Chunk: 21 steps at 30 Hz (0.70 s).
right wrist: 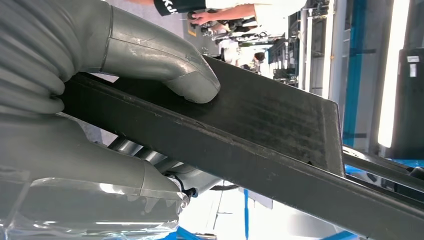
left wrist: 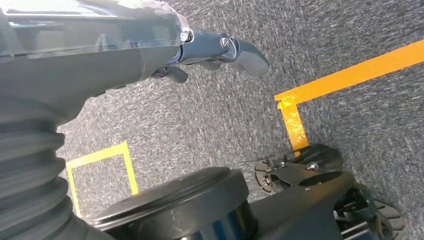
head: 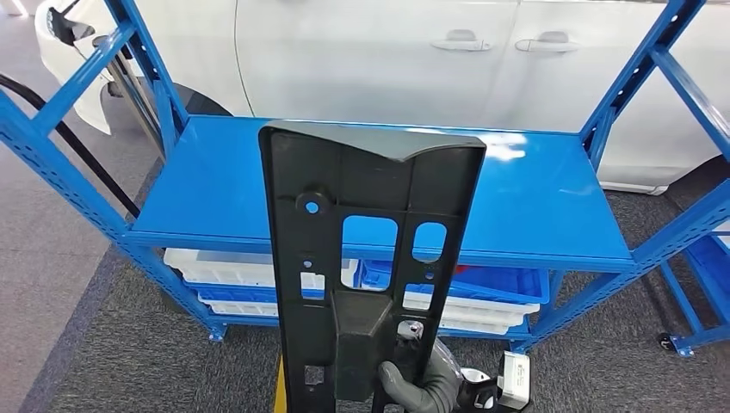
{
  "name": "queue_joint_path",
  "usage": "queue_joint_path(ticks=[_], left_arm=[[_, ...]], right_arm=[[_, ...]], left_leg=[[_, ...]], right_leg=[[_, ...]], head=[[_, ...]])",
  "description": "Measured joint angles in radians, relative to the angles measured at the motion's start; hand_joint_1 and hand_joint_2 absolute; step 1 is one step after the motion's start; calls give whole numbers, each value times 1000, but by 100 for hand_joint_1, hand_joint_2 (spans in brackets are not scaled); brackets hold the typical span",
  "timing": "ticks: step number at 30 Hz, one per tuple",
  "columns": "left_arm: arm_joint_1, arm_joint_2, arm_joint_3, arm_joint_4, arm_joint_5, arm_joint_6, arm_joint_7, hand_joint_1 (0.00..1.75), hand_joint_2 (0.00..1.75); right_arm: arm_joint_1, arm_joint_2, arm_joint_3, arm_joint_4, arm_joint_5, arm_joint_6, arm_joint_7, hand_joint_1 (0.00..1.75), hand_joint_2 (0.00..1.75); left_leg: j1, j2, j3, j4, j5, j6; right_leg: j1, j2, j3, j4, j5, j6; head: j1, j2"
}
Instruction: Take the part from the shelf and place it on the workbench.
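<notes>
The right hand grips the black part near its lower end, holding it upright before the blue shelf. The left hand hangs over the grey floor, fingers loosely extended, holding nothing.

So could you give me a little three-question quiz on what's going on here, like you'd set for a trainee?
1. True or false: the black part lies flat on the blue shelf.
2. Which robot hand holds the part? A) left B) right C) both
3. Fill in: below the shelf's top board sit stacked white and ____ trays.

Key:
1. False. It is held upright in front of the shelf.
2. B. The right robot hand grips its lower end, thumb pressed on the surface; the left robot hand hangs over the grey floor, holding nothing.
3. Blue.
</notes>
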Motion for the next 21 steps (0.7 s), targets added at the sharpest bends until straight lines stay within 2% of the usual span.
queue_joint_path(ticks=[1,3,4,5,6,8,9,10,12,14,15,16,18,19,20,21], left_arm=[[-1,0,0,0,0,0,0,0,175],[-1,0,0,0,0,0,0,0,175],[-1,0,0,0,0,0,0,0,175],[-1,0,0,0,0,0,-1,0,175],[-2,0,0,0,0,0,-1,0,175],[-2,0,0,0,0,0,-1,0,175],[-2,-1,0,0,0,0,-1,0,175],[-3,-2,0,0,0,0,-1,0,175],[-4,-3,0,0,0,0,-1,0,175],[-5,-2,0,0,0,0,-1,0,175],[-5,-2,0,0,0,0,-1,0,175],[-7,-1,0,0,1,0,-2,0,175],[-12,0,1,0,3,-1,-2,0,175],[-14,0,2,0,5,-1,-3,0,175],[-15,1,2,0,7,-2,-2,0,175],[-15,1,2,0,9,-2,-2,0,175]], right_arm=[[0,0,0,0,0,0,0,175,175],[0,0,0,2,0,0,0,175,175],[1,0,0,3,0,0,0,175,175],[1,0,-1,4,0,0,0,175,175],[1,0,-1,5,0,0,0,175,175],[0,0,-1,6,0,0,0,175,175],[-1,0,-1,6,0,0,0,175,175],[-2,0,-1,6,0,0,0,175,175],[-3,0,-2,6,0,0,0,175,175],[-3,0,-4,6,0,0,0,175,175],[-4,0,-4,6,0,0,0,175,175],[-4,0,-5,6,0,0,0,175,175],[-4,0,-5,7,0,1,0,175,175],[-4,0,-5,8,0,1,0,175,175],[-4,0,-5,9,0,2,0,175,175],[-4,0,-5,9,0,2,0,175,175]], left_leg=[[0,2,-5,-1,6,6],[-3,4,-18,0,15,11],[-5,5,-24,1,18,12],[-6,5,-28,3,21,12],[-7,5,-31,4,22,12],[-10,4,-33,7,24,10],[-12,4,-35,9,25,7],[-13,4,-38,11,26,3],[-16,4,-45,13,31,-7],[-17,4,-50,19,26,-18],[-16,4,-58,40,8,-23],[-15,3,-72,80,-21,-29],[-11,2,-113,201,-94,-39],[-8,2,-128,255,-118,-43],[-6,2,-128,278,-123,-47],[-2,2,-112,266,-111,-50]], right_leg=[[-2,1,-20,49,-36,4],[-3,1,-72,184,-110,10],[-3,1,-87,232,-128,11],[-3,1,-85,247,-128,11],[-3,1,-64,221,-109,9],[0,1,16,92,-53,-2],[3,1,52,26,-35,-9],[6,0,74,-17,-26,-16],[11,0,81,-45,-25,-26],[6,-2,78,-52,-17,-35],[3,-4,77,-56,-12,-40],[0,-7,75,-59,-7,-45],[-1,-11,68,-59,-1,-49],[-1,-12,64,-59,1,-49],[-1,-13,60,-57,4,-48],[-2,-13,56,-55,7,-46]], head=[[0,0],[0,0],[0,0],[0,0],[0,0],[0,0],[0,0],[0,0],[0,0],[0,0],[0,0],[0,0],[0,0],[0,0],[0,0],[0,0]])
